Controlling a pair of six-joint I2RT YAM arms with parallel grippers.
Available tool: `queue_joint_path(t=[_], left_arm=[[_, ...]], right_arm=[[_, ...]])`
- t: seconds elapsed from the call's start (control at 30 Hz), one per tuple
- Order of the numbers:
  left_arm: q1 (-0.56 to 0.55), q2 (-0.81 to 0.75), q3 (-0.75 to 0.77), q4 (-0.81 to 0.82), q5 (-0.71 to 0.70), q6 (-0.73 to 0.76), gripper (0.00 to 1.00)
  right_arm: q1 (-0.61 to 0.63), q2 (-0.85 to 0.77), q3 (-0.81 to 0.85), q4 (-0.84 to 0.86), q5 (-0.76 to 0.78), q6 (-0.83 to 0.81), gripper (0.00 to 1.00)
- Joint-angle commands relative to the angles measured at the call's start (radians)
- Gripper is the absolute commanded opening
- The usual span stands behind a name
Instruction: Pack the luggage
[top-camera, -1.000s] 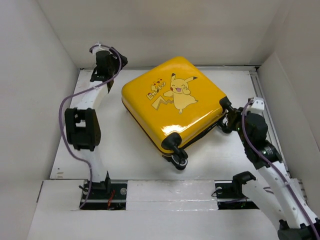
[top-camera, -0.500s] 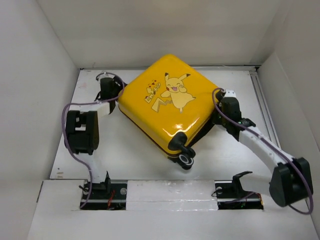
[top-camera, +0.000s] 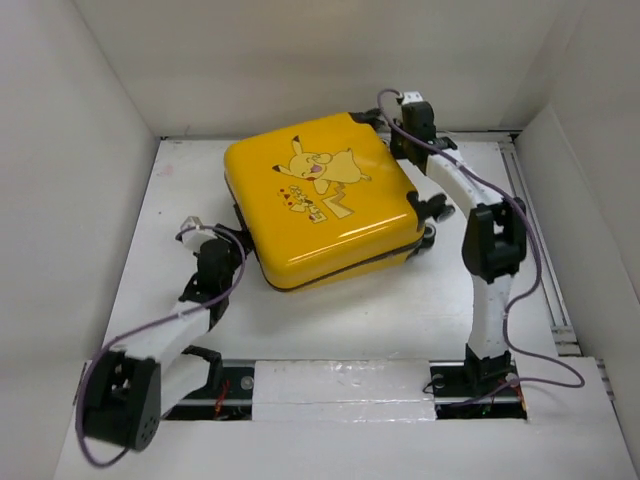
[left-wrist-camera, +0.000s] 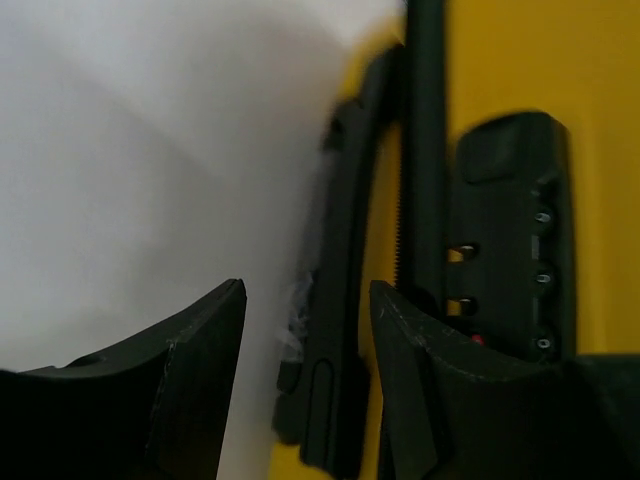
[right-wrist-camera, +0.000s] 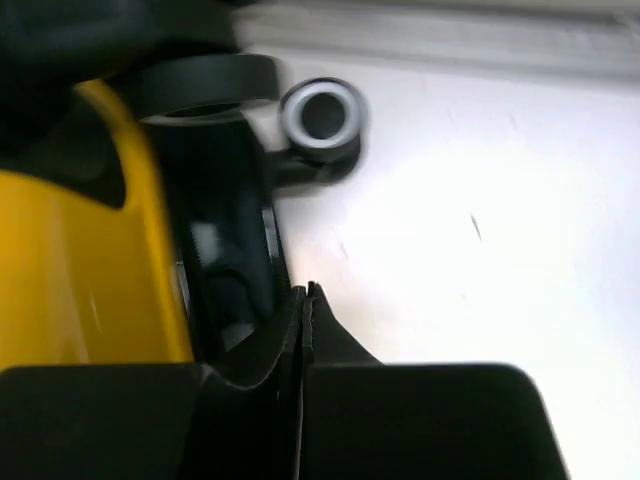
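The yellow Pikachu suitcase (top-camera: 320, 205) lies flat in the middle of the table with its lid down. Its black-and-white wheels (top-camera: 430, 212) point right. My left gripper (top-camera: 237, 243) is at its near-left side, open. In the left wrist view its jaws (left-wrist-camera: 305, 300) straddle a black side strip (left-wrist-camera: 335, 300) next to the black combination lock (left-wrist-camera: 510, 240), without closing on it. My right gripper (top-camera: 388, 130) is at the suitcase's far right corner, shut and empty. The right wrist view shows its closed tips (right-wrist-camera: 305, 292) beside the yellow shell (right-wrist-camera: 70, 270) and a wheel (right-wrist-camera: 320, 112).
White walls enclose the table on the left, back and right. A metal rail (top-camera: 535, 230) runs along the right edge. The arm bases (top-camera: 340, 385) sit on the near edge.
The suitcase has turned on the table, so its wheels now face right. My left arm swung from the far left to the near-left side. My right arm moved to the far right corner.
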Motion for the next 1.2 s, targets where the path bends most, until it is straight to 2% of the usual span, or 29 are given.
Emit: queue_joint_path(t=[0.0, 0.03, 0.07, 0.1, 0.13, 0.2, 0.3, 0.33, 0.43, 0.5, 0.6, 0.67, 0.77, 0.83, 0.87, 0.97, 1.0, 1.03, 1.07, 1.1, 1.17], left_arm=[[-0.175, -0.193, -0.092, -0.086, 0.254, -0.02, 0.49], [-0.184, -0.251, -0.106, -0.128, 0.22, -0.032, 0.49], [-0.184, -0.369, -0.115, -0.175, 0.2, -0.032, 0.49], [-0.184, -0.476, -0.115, -0.253, 0.164, -0.032, 0.51], [-0.184, -0.477, -0.115, -0.286, 0.143, -0.032, 0.51], [-0.184, -0.596, -0.092, -0.355, 0.101, 0.006, 0.51], [-0.184, -0.618, -0.025, -0.386, 0.04, 0.061, 0.53], [-0.184, -0.6, -0.004, -0.386, 0.028, 0.076, 0.57], [-0.184, -0.503, 0.092, -0.386, 0.019, 0.1, 0.59], [-0.184, -0.48, 0.133, -0.355, 0.007, 0.122, 0.6], [-0.184, -0.5, 0.158, -0.322, -0.079, 0.123, 0.65], [-0.184, -0.512, 0.167, -0.276, -0.111, 0.123, 0.71], [-0.173, -0.438, 0.199, -0.225, -0.133, 0.113, 0.73], [-0.16, -0.382, 0.236, -0.199, -0.119, 0.113, 0.73], [-0.138, -0.338, 0.275, -0.19, -0.119, 0.097, 0.73], [-0.103, -0.284, 0.337, -0.102, -0.105, 0.097, 0.77], [-0.072, -0.212, 0.369, -0.087, -0.105, 0.097, 0.78], [-0.039, -0.165, 0.412, -0.087, -0.064, 0.083, 0.78], [0.001, -0.109, 0.459, -0.087, 0.065, 0.074, 0.79], [0.072, 0.025, 0.58, -0.108, 0.149, 0.063, 0.79], [0.124, 0.168, 0.726, -0.177, 0.313, 0.093, 0.78]], right_arm=[[0.232, 0.049, 0.343, -0.128, -0.349, -0.014, 0.01], [0.232, 0.06, 0.438, -0.167, -0.294, -0.031, 0.04], [0.232, 0.06, 0.449, -0.186, -0.254, -0.04, 0.07], [0.223, 0.017, 0.408, -0.186, -0.193, -0.04, 0.21], [0.211, -0.018, 0.408, -0.163, -0.192, -0.04, 0.28], [0.177, -0.147, 0.249, -0.105, -0.192, -0.024, 0.43], [0.119, -0.285, 0.019, 0.028, -0.204, 0.01, 0.52], [0.11, -0.371, -0.03, 0.053, -0.215, 0.01, 0.53], [0.109, -0.526, -0.21, 0.128, -0.241, 0.01, 0.55], [0.128, -0.613, -0.375, 0.194, -0.253, -0.017, 0.49], [0.158, -0.807, -0.569, 0.315, -0.299, -0.029, 0.33], [0.201, -0.946, -0.76, 0.38, -0.321, 0.03, 0.12], [0.261, -1.064, -1.015, 0.558, -0.321, 0.11, 0.04], [0.284, -1.147, -1.09, 0.564, -0.219, 0.148, 0.01], [0.295, -1.193, -1.127, 0.511, -0.173, 0.174, 0.0], [0.295, -1.249, -1.184, 0.461, -0.047, 0.214, 0.0], [0.295, -1.259, -1.2, 0.449, -0.021, 0.231, 0.0], [0.295, -1.26, -1.215, 0.449, -0.001, 0.256, 0.0], [0.295, -1.26, -1.23, 0.438, 0.013, 0.256, 0.0], [0.295, -1.249, -1.241, 0.438, 0.024, 0.256, 0.0], [0.295, -1.197, -1.253, 0.429, 0.012, 0.256, 0.0]])
